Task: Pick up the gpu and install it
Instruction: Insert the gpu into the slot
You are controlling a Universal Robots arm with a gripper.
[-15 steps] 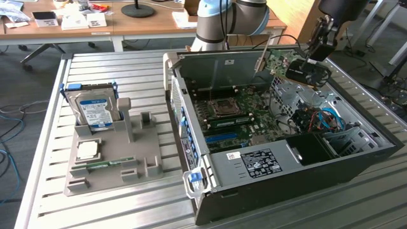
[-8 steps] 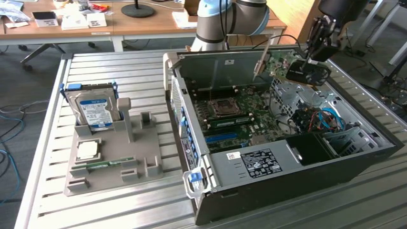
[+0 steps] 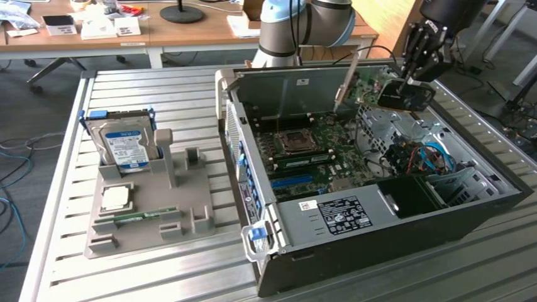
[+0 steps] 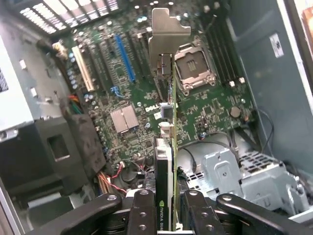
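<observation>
Hard drive (image 3: pixel 126 146) upright in grey holder (image 3: pixel 160 189), processor (image 3: pixel 115 198) alongside

Robotics laboratory set in an office-like room. A robot arm (image 3: pixel 293 25) stands at a slatted metal workbench (image 3: pixel 151 88), which bears an opened computer case (image 3: pixel 403 242) and a grey parts fixture (image 3: pixel 160 207). Its gripper (image 3: pixel 413 77) clamps the gpu (image 3: pixel 394 95) above the motherboard (image 4: pixel 220 103). Behind stand wooden desks (image 3: pixel 201 31) strewn with papers, and loose cables (image 3: pixel 17 157) lie on the floor.

Exterior view: high, angled down over bench (image 3: pixel 168 88) and open case (image 3: pixel 403 233); wrist view: close above its motherboard (image 4: pixel 205 103), shared.
</observation>
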